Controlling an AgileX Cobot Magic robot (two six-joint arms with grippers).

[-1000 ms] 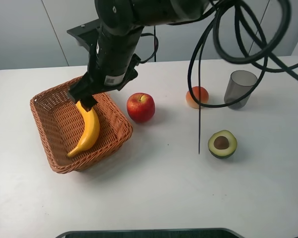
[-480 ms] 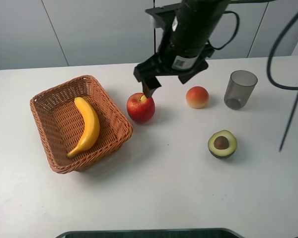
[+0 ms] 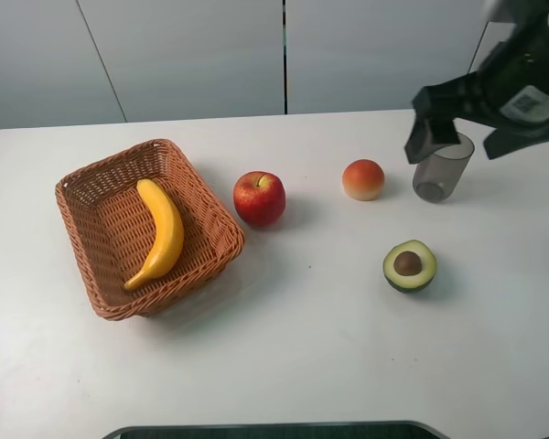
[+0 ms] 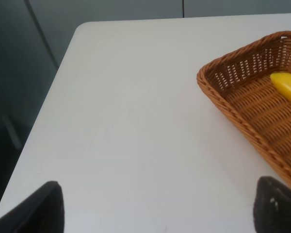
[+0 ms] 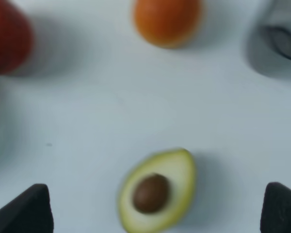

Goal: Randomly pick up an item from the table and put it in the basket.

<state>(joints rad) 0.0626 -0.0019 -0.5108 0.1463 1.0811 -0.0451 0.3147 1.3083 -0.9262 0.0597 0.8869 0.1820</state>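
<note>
The yellow banana (image 3: 163,232) lies inside the orange-brown wicker basket (image 3: 85,238) at the left of the white table (image 3: 284,357). My right gripper (image 3: 462,137) is open and empty, raised at the far right above the grey cup (image 3: 442,174). In the right wrist view its fingertips (image 5: 24,211) stand wide apart over the halved avocado (image 5: 157,191). My left gripper (image 4: 160,211) is open and empty over bare table (image 4: 136,121) beside the basket (image 4: 242,107), where one end of the banana (image 4: 287,86) shows. The left gripper is out of the exterior high view.
A red apple (image 3: 259,198) stands just right of the basket. A peach-coloured fruit (image 3: 363,179) lies between the apple and the cup. The halved avocado (image 3: 409,265) lies cut side up in front of the cup. The table's left edge (image 4: 48,121) is near my left gripper.
My right arm has let go of the banana in the basket and swung from over the basket, past the apple, to the far right above the cup. The banana lies still.
</note>
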